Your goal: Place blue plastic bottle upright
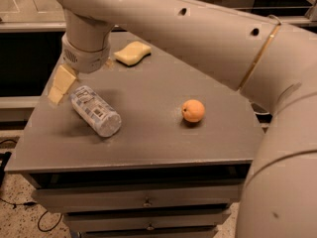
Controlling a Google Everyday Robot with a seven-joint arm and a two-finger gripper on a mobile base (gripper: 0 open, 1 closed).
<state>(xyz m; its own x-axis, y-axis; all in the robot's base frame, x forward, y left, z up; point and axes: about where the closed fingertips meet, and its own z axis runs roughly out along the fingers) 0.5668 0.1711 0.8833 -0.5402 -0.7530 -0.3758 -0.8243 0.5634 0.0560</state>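
The blue plastic bottle (95,110) lies on its side on the left part of the grey table (148,138), its base toward the front right. It is clear and ribbed with a pale printed label. My gripper (60,85) hangs from the wrist at the table's left edge, just left of the bottle's far end. Its yellowish fingers (63,78) point down and left, close to the bottle's upper end. The bottle's cap is hidden behind the gripper.
An orange (193,111) sits right of centre on the table. A yellow sponge (132,53) lies at the back. My large arm spans the top and right of the view. Drawers (146,201) are below the tabletop.
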